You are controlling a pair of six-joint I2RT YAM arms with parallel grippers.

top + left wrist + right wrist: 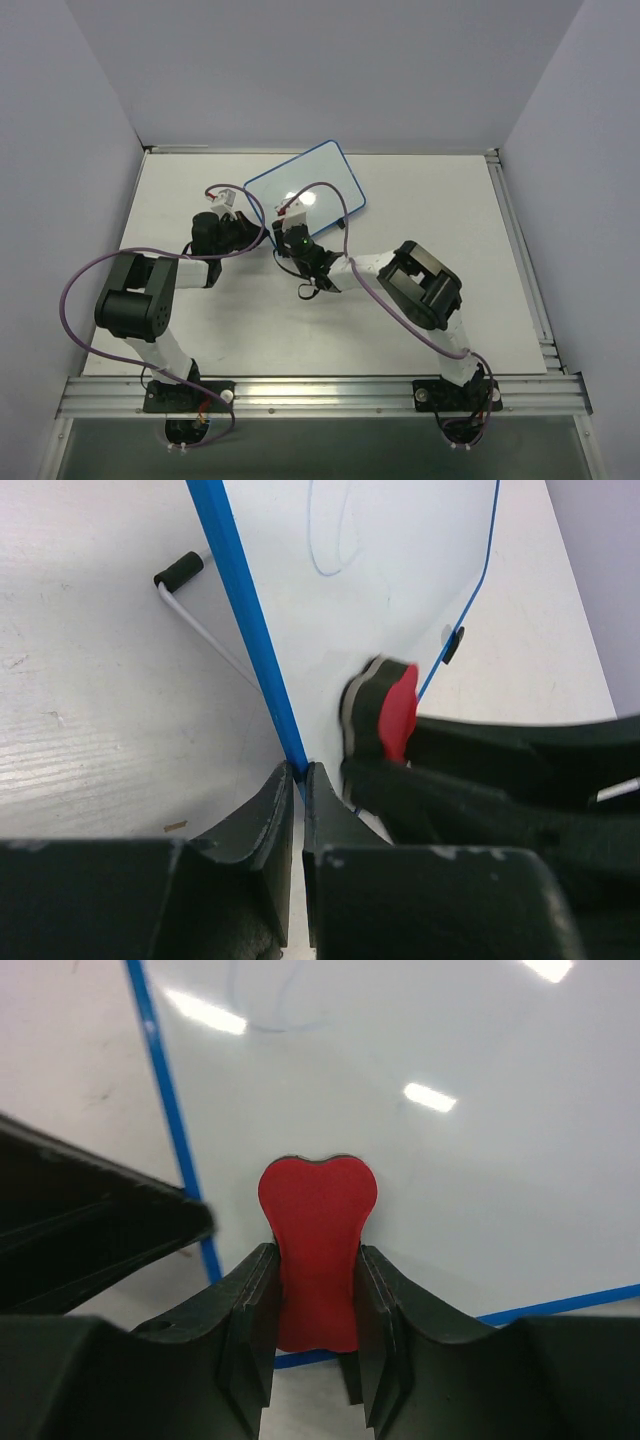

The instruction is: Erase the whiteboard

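The white table (480, 300) carries the whiteboard (310, 165) at its far middle, lying askew. The left end effector (302, 772) pinches the board's blue left rim. The right end effector (318, 1260) clamps a red eraser (318, 1195) against the board's near part. A faint blue scribble (328, 540) shows farther off.

You have the whiteboard (316, 176) lying askew: a white rectangle with a thin blue rim and rounded corners. The left gripper (300, 772) has its jaws pinched on the rim. The glossy face spreads ahead of the right gripper (316, 1252), and a faint blue scribble lies further out.
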